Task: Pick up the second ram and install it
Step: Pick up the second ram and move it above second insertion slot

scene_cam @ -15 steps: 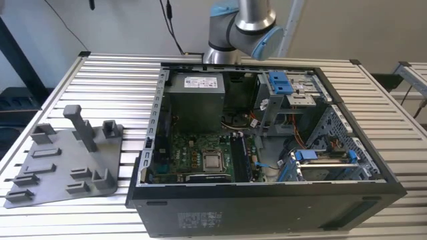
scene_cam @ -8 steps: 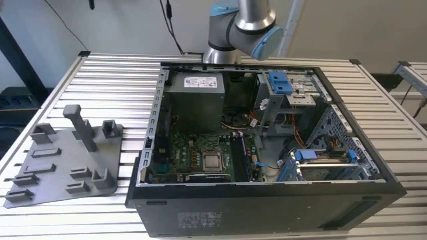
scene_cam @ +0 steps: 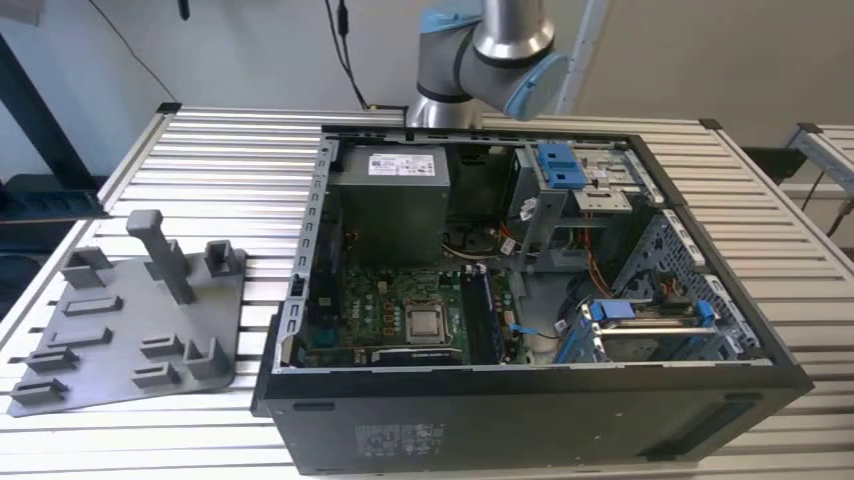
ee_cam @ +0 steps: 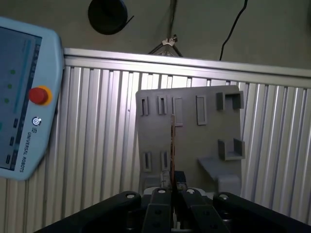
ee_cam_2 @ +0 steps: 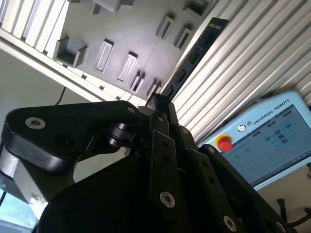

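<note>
Pincer (ee_cam: 172,188) clenched on the second ram (ee_cam_2: 192,57), grey tray (ee_cam: 189,141) beyond; a firm, square hold should prevent twisting.

- Arm (scene_cam: 514,25): silver tube above a grey joint (scene_cam: 447,70), light-blue cap (scene_cam: 545,85) beside that joint.
- Gripper (ee_cam: 171,183): black linkage bars (ee_cam: 158,216) with 4 silver screw heads (ee_cam: 130,195) in the first wrist view.

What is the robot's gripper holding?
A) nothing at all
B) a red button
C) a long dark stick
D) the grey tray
C: in the second wrist view the gripper is shut on the second ram, a long, thin dark stick jutting out of it.
</note>
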